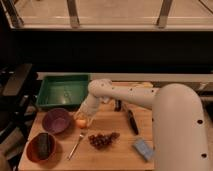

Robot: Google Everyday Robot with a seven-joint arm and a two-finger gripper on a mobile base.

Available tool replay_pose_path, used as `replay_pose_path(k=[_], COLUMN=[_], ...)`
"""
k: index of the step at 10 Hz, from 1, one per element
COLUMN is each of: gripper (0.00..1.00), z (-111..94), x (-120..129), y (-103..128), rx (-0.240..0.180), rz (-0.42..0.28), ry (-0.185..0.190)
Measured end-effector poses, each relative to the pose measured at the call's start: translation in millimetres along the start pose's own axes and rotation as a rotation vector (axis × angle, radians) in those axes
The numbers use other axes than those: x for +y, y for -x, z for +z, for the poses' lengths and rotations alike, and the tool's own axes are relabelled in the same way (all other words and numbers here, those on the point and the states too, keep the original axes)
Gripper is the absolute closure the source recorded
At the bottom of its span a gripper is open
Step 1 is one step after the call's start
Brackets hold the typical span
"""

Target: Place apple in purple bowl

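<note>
The apple [80, 122] is small, orange-yellow and glossy. It sits low over the wooden table, just right of the purple bowl [55, 120]. My gripper [83, 118] reaches down from the white arm and is shut on the apple, covering its top right side. The purple bowl is round, mauve and has nothing in it. It stands at the left of the table, about an apple's width from the fruit.
A reddish-brown bowl [42, 148] with a dark object stands front left. A fork [75, 144] and a dark red grape bunch [102, 139] lie in front of the apple. There is a knife [132, 121] and a blue sponge [144, 149] to the right, and a green tray [62, 91] behind.
</note>
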Motion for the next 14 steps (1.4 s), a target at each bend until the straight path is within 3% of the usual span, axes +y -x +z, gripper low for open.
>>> replay_pose_path(k=[4, 7, 11, 13, 14], gripper=[0.88, 0.85, 0.46, 0.26, 0.22], z=[-42, -71, -85, -77, -72], x=[22, 67, 130, 141, 142], y=[-13, -43, -89, -103, -107], rx=[-0.046, -0.043, 0.023, 0.046, 0.053], rz=[-0.065, -0.18, -0.344, -0.388, -0.397], ry=[0.037, 0.121, 0.279, 0.282, 0.275])
